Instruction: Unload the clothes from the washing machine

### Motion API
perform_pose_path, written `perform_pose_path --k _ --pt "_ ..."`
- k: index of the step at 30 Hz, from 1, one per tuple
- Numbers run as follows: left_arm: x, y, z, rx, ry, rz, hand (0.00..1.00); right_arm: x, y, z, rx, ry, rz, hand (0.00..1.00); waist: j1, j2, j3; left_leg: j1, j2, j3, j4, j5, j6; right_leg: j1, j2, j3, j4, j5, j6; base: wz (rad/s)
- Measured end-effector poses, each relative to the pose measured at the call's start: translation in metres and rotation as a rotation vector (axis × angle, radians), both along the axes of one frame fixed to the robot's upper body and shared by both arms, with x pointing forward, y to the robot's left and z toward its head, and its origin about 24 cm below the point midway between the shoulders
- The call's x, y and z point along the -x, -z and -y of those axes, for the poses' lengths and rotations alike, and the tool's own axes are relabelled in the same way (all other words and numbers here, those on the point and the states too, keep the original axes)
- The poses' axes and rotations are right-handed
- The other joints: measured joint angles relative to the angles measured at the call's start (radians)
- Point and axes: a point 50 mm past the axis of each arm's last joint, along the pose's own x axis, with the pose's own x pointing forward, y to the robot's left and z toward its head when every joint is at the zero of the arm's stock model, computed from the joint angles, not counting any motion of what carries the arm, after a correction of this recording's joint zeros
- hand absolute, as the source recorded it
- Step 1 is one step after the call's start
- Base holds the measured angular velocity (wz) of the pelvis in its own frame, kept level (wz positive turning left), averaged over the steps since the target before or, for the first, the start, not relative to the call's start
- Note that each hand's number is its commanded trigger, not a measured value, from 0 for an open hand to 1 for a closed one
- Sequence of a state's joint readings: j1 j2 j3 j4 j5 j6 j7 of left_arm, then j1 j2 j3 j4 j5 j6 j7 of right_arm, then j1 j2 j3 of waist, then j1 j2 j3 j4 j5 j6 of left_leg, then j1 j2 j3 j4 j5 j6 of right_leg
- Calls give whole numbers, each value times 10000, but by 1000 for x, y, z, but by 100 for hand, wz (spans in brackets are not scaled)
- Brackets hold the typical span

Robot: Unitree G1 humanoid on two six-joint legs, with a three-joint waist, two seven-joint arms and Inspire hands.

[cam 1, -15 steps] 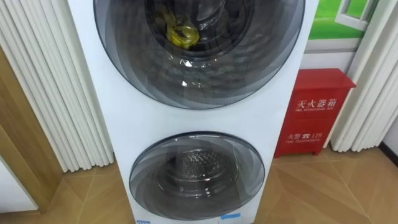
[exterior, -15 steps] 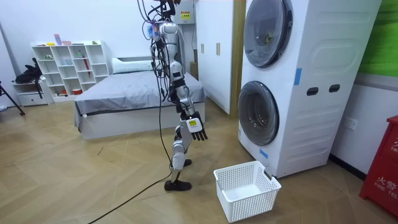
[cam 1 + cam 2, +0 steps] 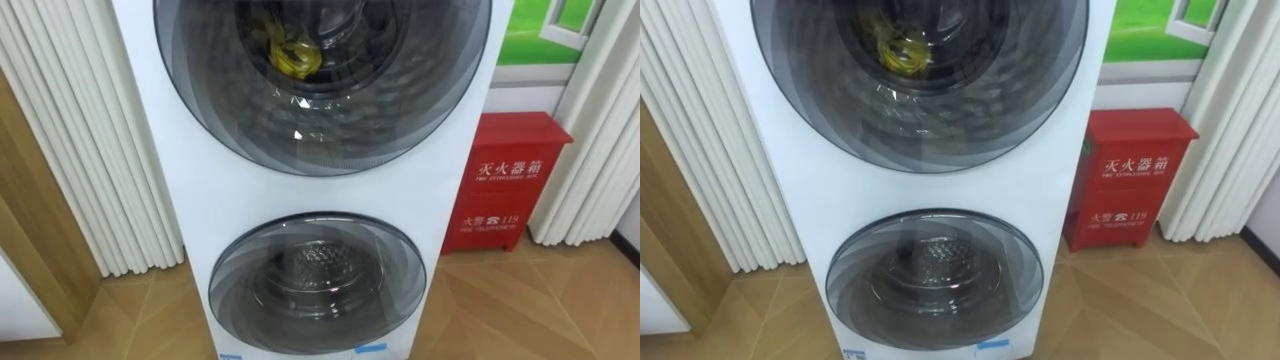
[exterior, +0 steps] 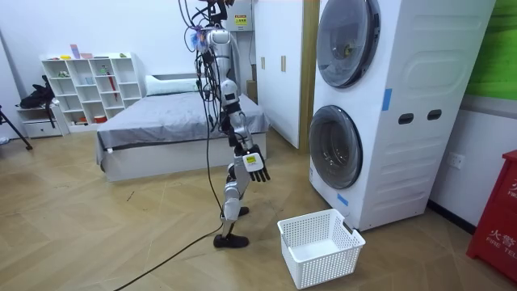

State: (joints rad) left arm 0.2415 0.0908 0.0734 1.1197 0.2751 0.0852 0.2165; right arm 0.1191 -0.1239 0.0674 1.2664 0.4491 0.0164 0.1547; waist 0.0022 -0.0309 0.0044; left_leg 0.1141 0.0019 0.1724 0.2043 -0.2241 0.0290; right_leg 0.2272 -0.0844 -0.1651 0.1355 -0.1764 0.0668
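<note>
Two stacked white washing machines point(image 4: 404, 73) stand in front of me. The upper round door point(image 3: 320, 120) is closed, and through its dark glass a yellow cloth point(image 3: 292, 55) lies in the drum, also seen as the yellow cloth point(image 3: 902, 50). The lower door point(image 3: 318, 275) is closed too, with a bare metal drum behind it. In the room view I stand upright a short step from the machines, facing them. My right hand point(image 4: 255, 166) hangs at hip height with relaxed fingers, holding nothing.
A white laundry basket point(image 4: 319, 246) sits on the wooden floor between me and the machines. A red fire-equipment box point(image 3: 505, 180) stands to the machines' right, white curtains point(image 3: 100, 150) on both sides. A bed point(image 4: 161, 129) and a shelf point(image 4: 89, 85) lie behind me.
The eye view has shifted very slightly. The machines, the cloth and my hand stay where they were.
</note>
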Motion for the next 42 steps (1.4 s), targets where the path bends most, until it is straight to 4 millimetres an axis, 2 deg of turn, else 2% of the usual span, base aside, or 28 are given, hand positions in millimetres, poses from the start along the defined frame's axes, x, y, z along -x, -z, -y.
perform_pose_path --k 6,9,11,12,14,15,16,17,19,21,23,26,32,35,38,42 --pt "-4 0 0 29 18 127 0 -9 -1 0 199 -252 156 0 53 -83 35 0 -1 -6 33 0 0 -3 1 2 5 0 0 0" --pt "-9 -1 -2 26 11 336 0 -48 -11 7 686 -413 1443 0 27 -163 82 -52 1 -1 108 -4 7 -39 -7 -37 31 0 0 0" --pt "-16 -2 -6 -40 -262 636 0 -93 -25 14 1020 -71 2793 0 13 -200 101 -148 -5 -49 179 -5 10 -69 -8 -62 3 0 0 6" --pt "-17 -2 -6 -57 -306 695 0 -103 -29 16 1092 6 3106 0 10 -215 104 -147 -6 -69 176 -4 11 -73 -7 -64 2 0 0 8" --pt "-20 -3 -9 -107 -258 803 0 -143 -51 27 1492 -41 4409 0 91 -288 62 -162 -14 -103 202 8 13 -123 -7 -56 27 1 -1 2" --pt "-20 -3 -9 -125 -211 782 0 -152 -57 29 1611 -77 4747 0 91 -323 67 -171 -19 -111 208 11 14 -130 -8 -65 30 1 -1 0" --pt "-20 -3 -11 -178 -196 758 0 -169 -69 34 1839 -57 5331 0 75 -316 32 -182 -24 -133 211 11 14 -133 -8 -99 29 1 -1 5" --pt "-20 -4 -12 -210 -192 747 0 -177 -75 36 1928 -17 5592 0 65 -327 20 -184 -27 -152 213 12 14 -126 -11 -141 30 1 -1 10" --pt "-21 -5 -16 -296 -248 741 0 -206 -99 47 2457 242 6538 0 119 -448 31 -173 -40 -218 205 20 24 -112 -22 -218 52 1 -1 9" --pt "-20 -5 -19 -345 -234 663 0 -226 -120 52 2809 188 7299 0 239 -539 42 -200 -38 -218 197 21 24 -166 -22 -227 57 1 -1 0" --pt "-19 -6 -24 -484 -258 443 0 -247 -144 55 3092 170 8204 0 290 -627 0 -254 -46 -290 199 21 24 -189 -28 -298 40 1 -1 5" --pt "-22 -7 -26 -570 -254 461 0 -265 -165 59 3453 237 8803 0 339 -673 -36 -309 -67 -386 197 21 24 -223 -31 -294 39 1 0 8" --pt "-20 -10 -33 -864 -67 322 0 -288 -201 67 4052 295 9674 0 612 -692 -50 -318 -89 -492 158 22 25 -211 -31 -282 42 0 0 3" --pt "-12 -11 -36 -830 -263 147 0 -307 -238 64 4087 296 10912 0 606 -699 -60 -337 -89 -521 149 22 25 -233 -31 -308 33 0 0 0" --pt "-9 -12 -41 -926 -252 54 0 -317 -261 67 4363 309 11511 0 635 -732 -81 -342 -88 -678 141 23 24 -222 -19 -401 44 0 0 6" --pt "-12 -13 -42 -957 -221 132 0 -321 -276 68 4589 349 11950 0 796 -755 -93 -321 -94 -843 107 24 24 -226 -18 -473 97 0 0 3"
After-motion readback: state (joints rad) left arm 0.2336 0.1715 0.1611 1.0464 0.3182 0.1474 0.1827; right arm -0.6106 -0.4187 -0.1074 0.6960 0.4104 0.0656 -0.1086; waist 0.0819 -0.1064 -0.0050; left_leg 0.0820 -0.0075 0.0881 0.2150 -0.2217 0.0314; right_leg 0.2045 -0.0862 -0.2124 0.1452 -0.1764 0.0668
